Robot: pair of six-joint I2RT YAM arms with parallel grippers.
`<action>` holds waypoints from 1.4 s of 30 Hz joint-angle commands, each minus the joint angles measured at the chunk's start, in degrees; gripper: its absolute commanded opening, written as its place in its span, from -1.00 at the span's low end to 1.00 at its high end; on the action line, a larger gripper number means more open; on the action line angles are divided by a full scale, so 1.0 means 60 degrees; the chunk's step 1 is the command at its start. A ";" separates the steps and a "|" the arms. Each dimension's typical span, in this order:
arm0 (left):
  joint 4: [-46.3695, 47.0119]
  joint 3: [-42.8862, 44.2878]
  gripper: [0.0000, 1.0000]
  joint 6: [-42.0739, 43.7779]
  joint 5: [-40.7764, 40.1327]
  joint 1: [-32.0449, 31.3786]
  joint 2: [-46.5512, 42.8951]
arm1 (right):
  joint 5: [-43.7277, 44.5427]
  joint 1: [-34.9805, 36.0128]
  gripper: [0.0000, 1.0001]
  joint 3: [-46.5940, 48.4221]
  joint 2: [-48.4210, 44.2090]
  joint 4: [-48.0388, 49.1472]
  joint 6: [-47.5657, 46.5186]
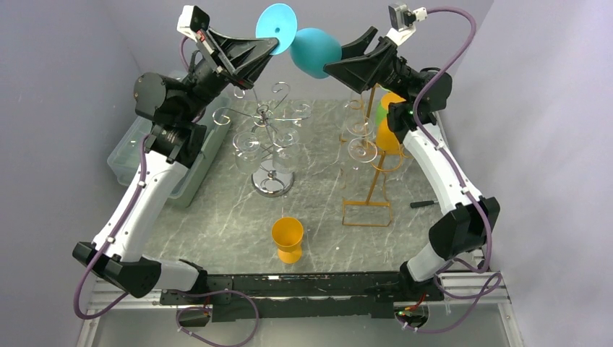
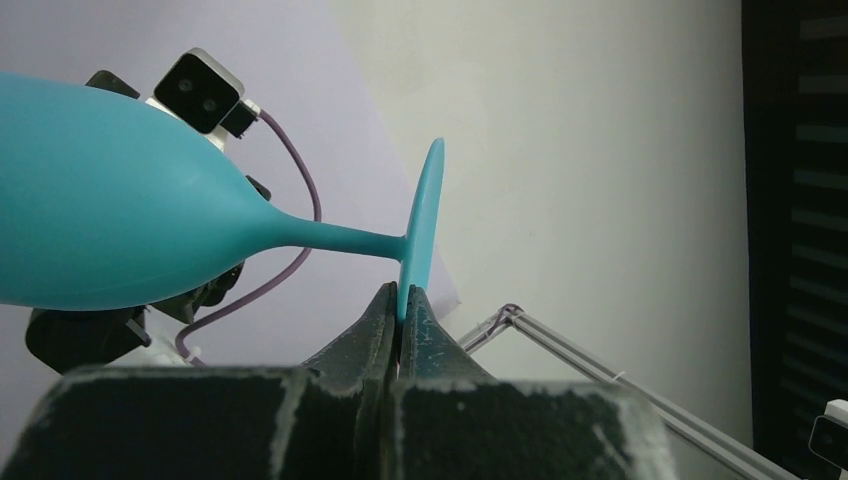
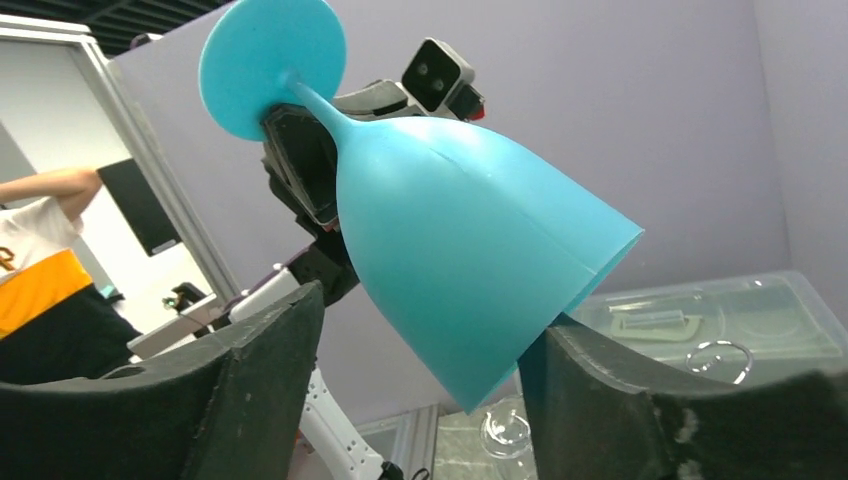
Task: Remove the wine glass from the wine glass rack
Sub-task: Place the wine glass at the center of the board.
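The turquoise wine glass [image 1: 316, 52] is off the rack and up in the air, lying nearly on its side above the back of the worktop [image 1: 217, 217], between my two arms. Its foot [image 2: 422, 220] points toward the left arm and its open bowl toward the right.

My left gripper [image 2: 402, 310] is fully closed, pinching the lower edge of the foot. That is a thin hold for the whole glass. My right gripper [image 3: 430, 320] has its jaws wide apart on either side of the bowl. In the right wrist view one pad meets the bowl near the rim, while the other stands just short of it, so I don't count this as a grip.

I read the step as a handover to the right arm. The bowl flares toward the rim, so a squeeze placed too near the stem could push the glass out of the jaws. I want both pads flat on the bowl's wall before I squeeze, and the squeeze should be gentle. The left jaws should open only once the right side clearly carries the weight, and then back straight off the foot without twisting the stem [image 2: 340, 238].

Below the glass are the wire rack [image 1: 269, 123] and the gold rack [image 1: 369, 159], both hung with clear glasses. A slip here would drop the glass onto them.
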 commanded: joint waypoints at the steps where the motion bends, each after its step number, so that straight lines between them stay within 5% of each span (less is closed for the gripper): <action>1: 0.0931 -0.0254 -1.00 -0.0610 0.0129 -0.0006 -0.0147 | -0.0094 0.0039 0.28 0.0187 0.0306 0.2506 0.1374; 6: 0.1263 -0.0599 -0.84 -0.0864 0.0087 0.0005 -0.0217 | 0.0080 0.0082 -0.23 0.0399 0.0747 0.3976 0.2398; 12: 0.1130 -0.0962 -0.12 -0.0570 -0.0069 0.0057 -0.0409 | 0.0160 0.0113 -0.96 0.0243 0.0651 0.4115 0.2410; 20: -0.0454 -0.0849 0.56 0.1190 -0.0035 0.0207 -0.0841 | 0.0351 0.0106 -1.00 -0.0403 -0.0874 0.1026 -0.0134; 22: -0.1476 -0.0565 0.96 0.2094 0.0011 0.0213 -0.1018 | 0.0587 0.0112 -1.00 -0.0447 -0.1415 -0.0654 -0.1273; 35: -0.7828 0.0729 0.99 0.8323 -0.0871 0.0214 -0.2149 | 0.1333 0.0126 -1.00 0.0908 -0.3149 -0.9910 -0.4873; 42: -0.9694 0.0549 0.99 1.0426 -0.1598 0.0214 -0.2721 | 0.1638 0.0278 -1.00 0.2049 -0.3872 -1.4771 -0.6613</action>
